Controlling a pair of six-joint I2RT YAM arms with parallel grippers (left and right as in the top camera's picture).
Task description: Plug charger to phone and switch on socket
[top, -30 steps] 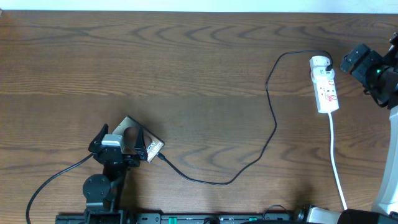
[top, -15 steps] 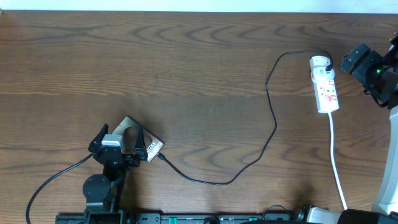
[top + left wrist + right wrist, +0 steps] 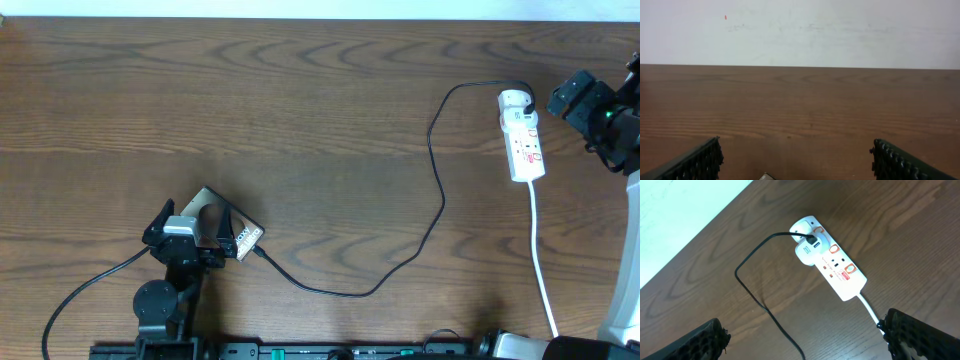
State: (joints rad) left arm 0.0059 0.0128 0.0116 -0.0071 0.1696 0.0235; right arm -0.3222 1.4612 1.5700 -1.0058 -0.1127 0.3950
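The charger (image 3: 437,190) leaves the round head of the socket (image 3: 523,145) and runs in a long curve to the 4 o'clock edge of the phone (image 3: 244,238). We cannot tell whether its tip is seated. The phone lies flat at 7 o'clock on the table (image 3: 300,100), the socket at 2 o'clock. The left gripper (image 3: 192,224) is over the phone, jaws spread wide, holding nothing. The right gripper (image 3: 812,342) is at the socket's 2 o'clock, near but apart, jaws wide and empty.
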